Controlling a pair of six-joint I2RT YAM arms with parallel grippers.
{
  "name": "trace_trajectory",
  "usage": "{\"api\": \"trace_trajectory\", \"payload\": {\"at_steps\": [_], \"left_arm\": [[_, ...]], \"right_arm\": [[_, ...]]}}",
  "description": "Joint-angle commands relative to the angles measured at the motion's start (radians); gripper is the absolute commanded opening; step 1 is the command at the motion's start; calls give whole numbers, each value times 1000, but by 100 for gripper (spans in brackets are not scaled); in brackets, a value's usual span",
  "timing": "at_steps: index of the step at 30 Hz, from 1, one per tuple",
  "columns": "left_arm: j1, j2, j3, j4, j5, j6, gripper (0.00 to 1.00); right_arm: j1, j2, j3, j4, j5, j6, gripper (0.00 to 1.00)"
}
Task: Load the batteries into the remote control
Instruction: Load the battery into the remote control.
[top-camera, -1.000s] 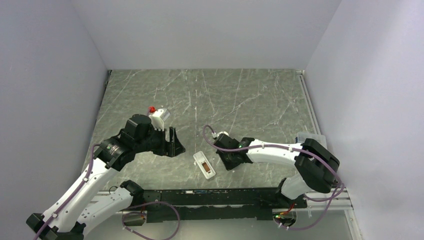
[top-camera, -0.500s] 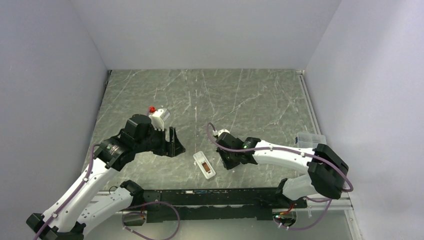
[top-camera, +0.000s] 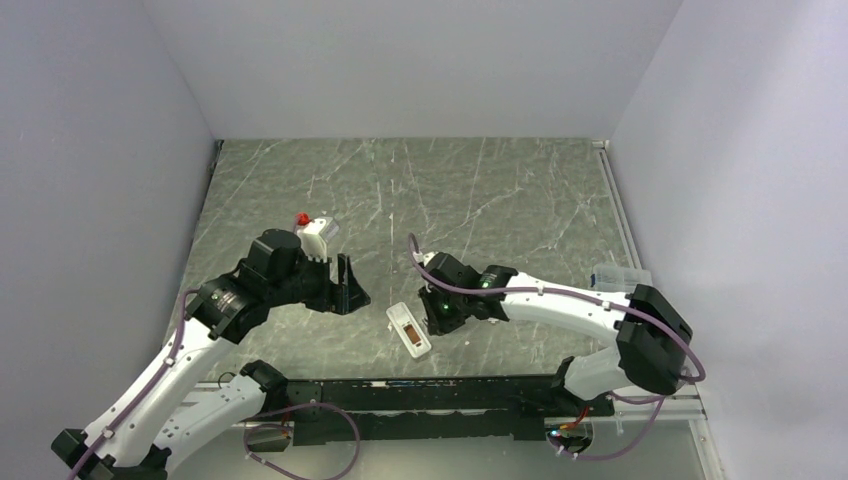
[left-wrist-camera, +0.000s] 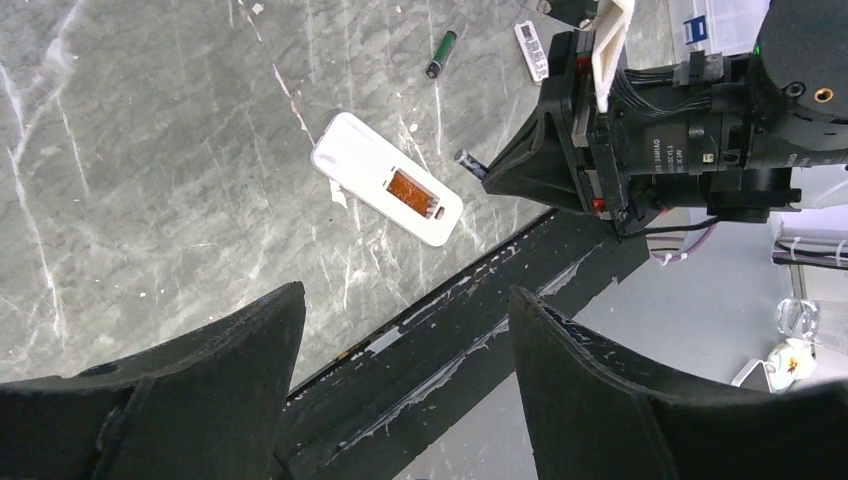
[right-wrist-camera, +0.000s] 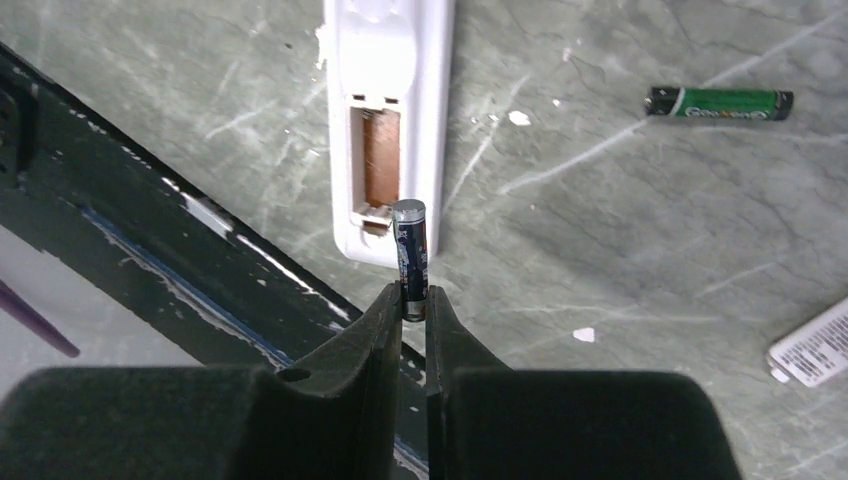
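Right wrist — green battery (right-wrist-camera: 720, 102) lies near remote control (right-wrist-camera: 390, 60).

Tiny print on green battery (right-wrist-camera: 720, 102) and camera housing (left-wrist-camera: 667, 150), all illegible.

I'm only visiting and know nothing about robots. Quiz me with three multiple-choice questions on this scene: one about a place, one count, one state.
1. Where is the green battery?
A) on the table, apart from the remote control
B) inside the remote control
C) on the floor

2. How many batteries show in the right wrist view?
A) one
B) two
C) four

3. The right hand is:
A) open and empty
B) shut on the dark battery
C) shut on the remote control

Answers:
1 A, it lies loose on the marbled surface.
2 B, the green one plus the dark one.
3 B, its fingers pinch the dark battery's lower end.
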Motion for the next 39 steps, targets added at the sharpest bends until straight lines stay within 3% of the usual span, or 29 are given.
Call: {"api": "trace_trajectory", "payload": {"at_steps": [1, 39], "left_arm": [[4, -20, -13, 37, 15, 9, 79], [2, -73, -10, 22, 2, 12, 79]], "right_arm": [[8, 43, 75, -37, -43, 31, 0], [31, 346, 346, -253, -121, 88, 0]]}}
